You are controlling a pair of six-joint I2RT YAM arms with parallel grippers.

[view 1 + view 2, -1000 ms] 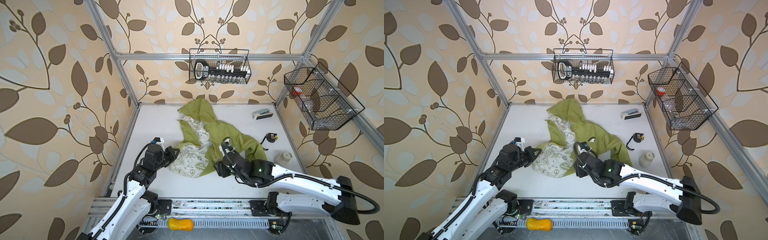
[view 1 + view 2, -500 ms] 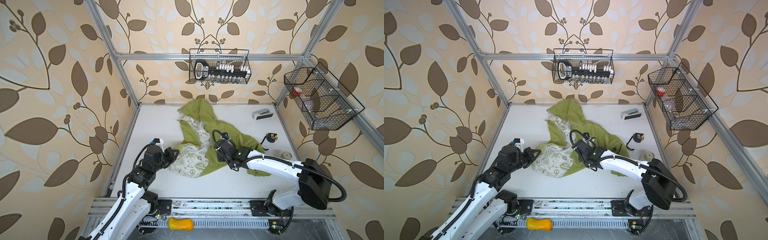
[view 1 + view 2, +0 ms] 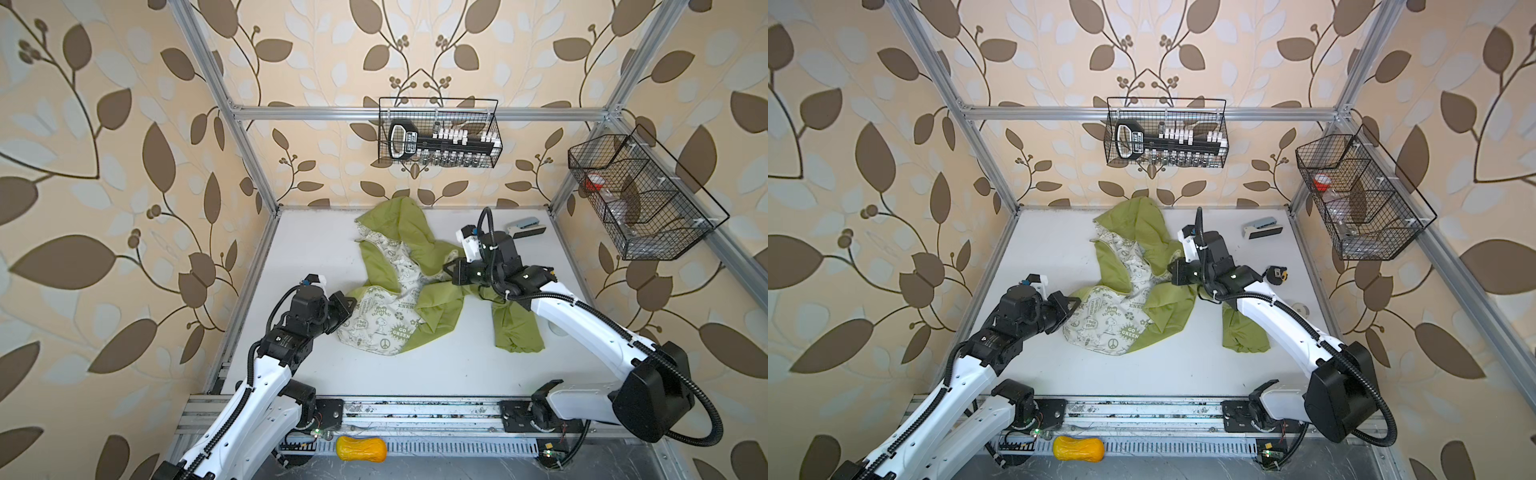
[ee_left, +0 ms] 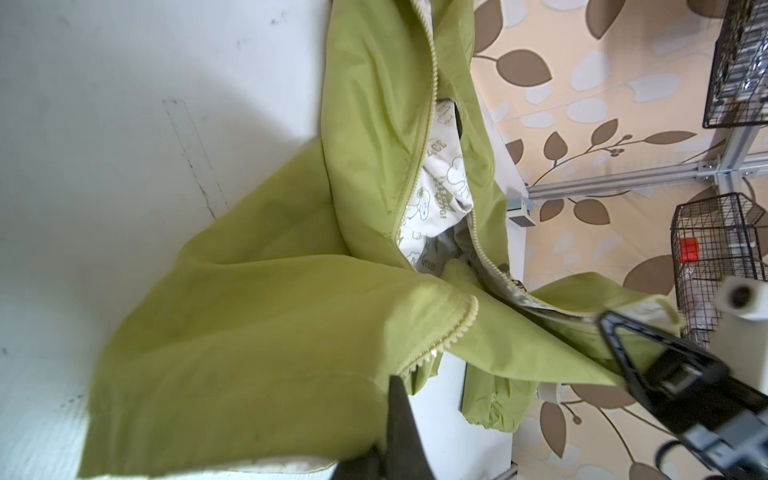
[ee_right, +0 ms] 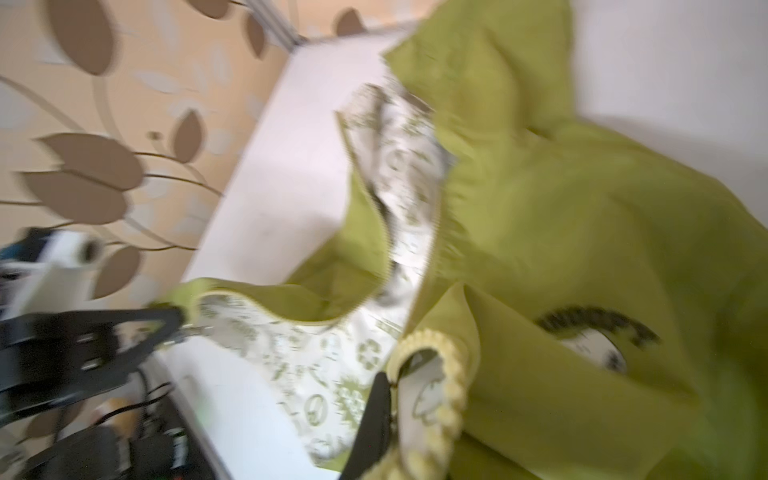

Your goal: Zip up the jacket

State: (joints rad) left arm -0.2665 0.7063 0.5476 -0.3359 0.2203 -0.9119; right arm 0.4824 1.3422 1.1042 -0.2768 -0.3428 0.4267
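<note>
The olive-green jacket (image 3: 409,266) (image 3: 1142,257) lies unzipped on the white table (image 3: 299,249), its printed white lining facing up. My left gripper (image 3: 347,301) (image 3: 1073,301) is shut on the jacket's bottom corner on the left; in the left wrist view one dark fingertip (image 4: 399,411) presses the green cloth beside the zipper teeth (image 4: 453,336). My right gripper (image 3: 451,270) (image 3: 1173,272) is shut on the jacket's other front edge, mid-jacket. In the blurred right wrist view its gripper (image 5: 390,378) pinches a curled stretch of pale yellow zipper tape (image 5: 440,374).
A grey stapler-like tool (image 3: 525,226) lies at the back right. A black-and-yellow tape measure (image 3: 1276,274) and a white roll (image 3: 1300,309) sit by my right arm. Wire baskets hang on the back wall (image 3: 438,139) and right wall (image 3: 640,199). An orange object (image 3: 360,449) lies below the front rail.
My right gripper has closed on the jacket's zipper edge and its arm has moved toward the back, pulling that edge with it. The left gripper has kept its hold and place.
</note>
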